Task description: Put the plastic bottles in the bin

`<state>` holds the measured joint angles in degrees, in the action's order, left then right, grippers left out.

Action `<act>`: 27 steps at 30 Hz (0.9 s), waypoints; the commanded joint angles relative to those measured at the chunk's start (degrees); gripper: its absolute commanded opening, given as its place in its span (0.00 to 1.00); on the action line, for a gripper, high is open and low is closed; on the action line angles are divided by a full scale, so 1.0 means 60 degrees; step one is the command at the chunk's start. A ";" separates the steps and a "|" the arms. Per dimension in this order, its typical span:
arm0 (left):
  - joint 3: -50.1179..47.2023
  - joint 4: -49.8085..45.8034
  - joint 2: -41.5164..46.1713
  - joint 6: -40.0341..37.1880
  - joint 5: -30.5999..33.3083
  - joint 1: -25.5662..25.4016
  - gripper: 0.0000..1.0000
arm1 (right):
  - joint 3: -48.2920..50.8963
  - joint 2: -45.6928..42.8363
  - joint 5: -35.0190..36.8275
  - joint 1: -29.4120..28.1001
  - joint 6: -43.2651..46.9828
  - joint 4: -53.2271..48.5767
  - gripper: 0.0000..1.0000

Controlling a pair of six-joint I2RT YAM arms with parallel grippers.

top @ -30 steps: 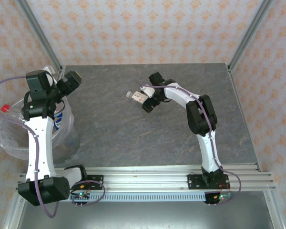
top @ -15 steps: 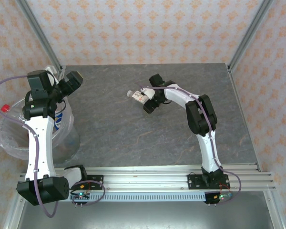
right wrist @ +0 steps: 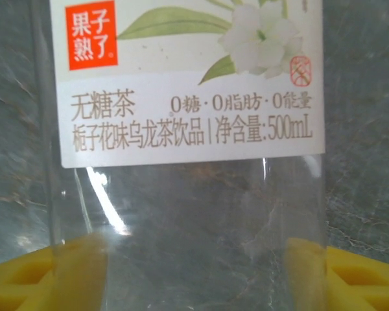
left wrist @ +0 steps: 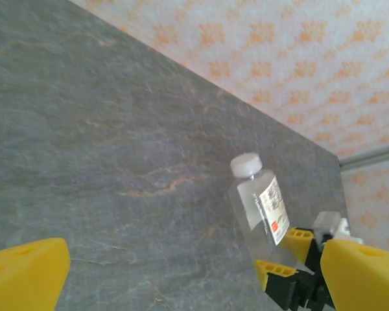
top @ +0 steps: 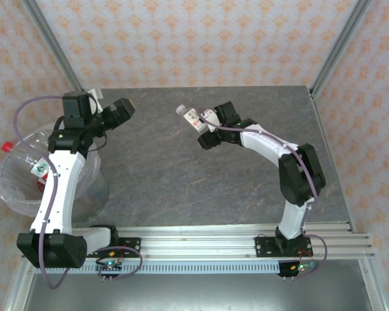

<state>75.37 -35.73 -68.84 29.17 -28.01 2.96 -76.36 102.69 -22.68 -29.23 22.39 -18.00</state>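
Observation:
My right gripper (top: 203,129) is shut on the base of a clear plastic bottle (top: 192,117) with a white cap and a white label, held off the table with the cap toward the back left. In the right wrist view the bottle (right wrist: 188,162) sits between the yellow fingers (right wrist: 26,275). My left gripper (top: 120,111) is open and empty over the table's left side, right of the bin (top: 84,194). The left wrist view shows the held bottle (left wrist: 262,207) ahead. Inside the bag-lined bin lie a red-capped bottle (top: 6,146) and another bottle (top: 40,170).
The grey table (top: 201,188) stretches between the two arms. Metal frame posts (top: 337,48) stand at the back corners before papered walls. The bin hangs off the table's left edge.
My left arm has swung from over the bin rightward onto the table side. The right gripper has lifted the bottle and carried it a little back.

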 commanded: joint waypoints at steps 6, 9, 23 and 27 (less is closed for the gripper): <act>-0.0228 0.2110 -0.0434 0.0774 0.0013 -0.1996 1.00 | 0.1606 -0.1889 -0.0467 -0.0387 -0.2282 0.3157 0.62; -0.0226 0.2550 -0.0696 0.0852 0.0124 -0.2651 1.00 | 0.1825 -0.2180 -0.0343 -0.0638 -0.2532 0.3548 0.62; 0.0455 0.2849 -0.2071 0.1096 0.0434 -0.3593 1.00 | 0.1835 -0.2602 -0.0376 -0.1410 -0.2897 0.3839 0.62; 0.0588 0.2950 -0.2253 0.0978 0.0377 -0.3766 0.99 | 0.1815 -0.2509 -0.0419 -0.1607 -0.3061 0.3864 0.63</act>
<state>76.66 -20.93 -82.04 35.33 -25.30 -18.94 -65.10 88.64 -24.84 -37.69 5.08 2.68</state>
